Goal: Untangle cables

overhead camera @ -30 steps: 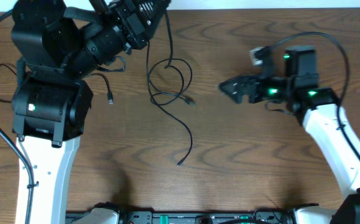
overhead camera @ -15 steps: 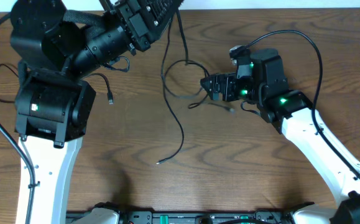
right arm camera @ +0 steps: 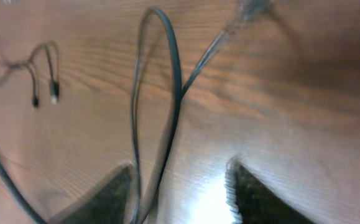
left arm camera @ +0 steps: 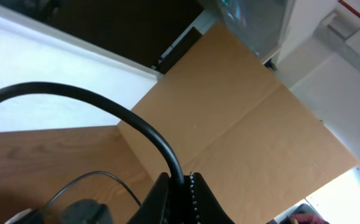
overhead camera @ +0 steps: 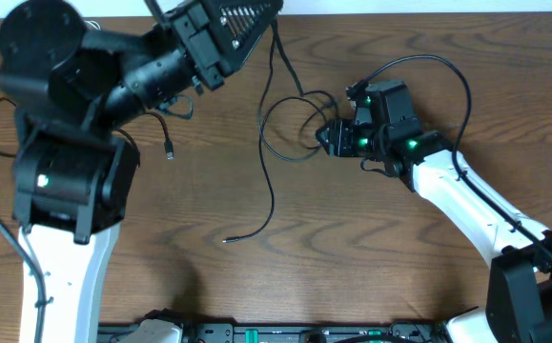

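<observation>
Fingers of left gripper (left arm camera: pixel 181 193) pressed together, black cable (left arm camera: pixel 130 115) pinched between them and arched away from tips. Right gripper (right arm camera: pixel 180 190) fingers seen part spread. Loop (right arm camera: pixel 178 87) of cable lies between them, close by one finger, nothing clamped. Loose end (overhead camera: pixel 226 241) laid on table (overhead camera: pixel 161 267), well apart from both grippers. Plug ends (right arm camera: pixel 54 96) of other cable seen beyond right fingers.

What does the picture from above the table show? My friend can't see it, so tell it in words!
The left gripper, up at the top edge, holds a thin black cable that drops into a loop on the wooden table and trails to a loose end. The right gripper meets that loop at its right side.
</observation>
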Controlling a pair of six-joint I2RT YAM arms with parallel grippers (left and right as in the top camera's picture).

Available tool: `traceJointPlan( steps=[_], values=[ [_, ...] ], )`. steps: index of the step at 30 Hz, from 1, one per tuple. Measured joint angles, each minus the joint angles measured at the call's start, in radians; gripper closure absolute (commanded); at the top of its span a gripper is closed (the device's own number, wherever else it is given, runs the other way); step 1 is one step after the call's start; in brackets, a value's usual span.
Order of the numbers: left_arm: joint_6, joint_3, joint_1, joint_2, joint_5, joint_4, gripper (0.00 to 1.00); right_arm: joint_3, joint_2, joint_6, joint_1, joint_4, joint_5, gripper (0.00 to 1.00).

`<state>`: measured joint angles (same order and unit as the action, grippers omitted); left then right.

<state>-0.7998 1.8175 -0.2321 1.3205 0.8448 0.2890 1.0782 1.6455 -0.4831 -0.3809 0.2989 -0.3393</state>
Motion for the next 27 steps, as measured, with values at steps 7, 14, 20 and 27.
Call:
traceJointPlan(
  steps=[7,14,20,27],
  values=[
    [0.014,0.000,0.011,-0.027,0.011,-0.002,0.92,0.000,0.000,-0.011,0.021,0.116,0.077,0.72],
    [0.014,0.000,0.042,-0.027,0.014,-0.001,0.93,0.000,0.000,-0.011,0.073,0.226,0.230,0.72],
    [0.015,0.000,0.047,-0.027,0.014,0.003,0.93,0.000,0.000,-0.010,0.132,0.250,0.288,0.48],
    [0.015,0.000,0.085,-0.027,0.014,0.050,0.93,0.000,0.000,-0.012,0.204,0.269,0.314,0.01]
  ],
)
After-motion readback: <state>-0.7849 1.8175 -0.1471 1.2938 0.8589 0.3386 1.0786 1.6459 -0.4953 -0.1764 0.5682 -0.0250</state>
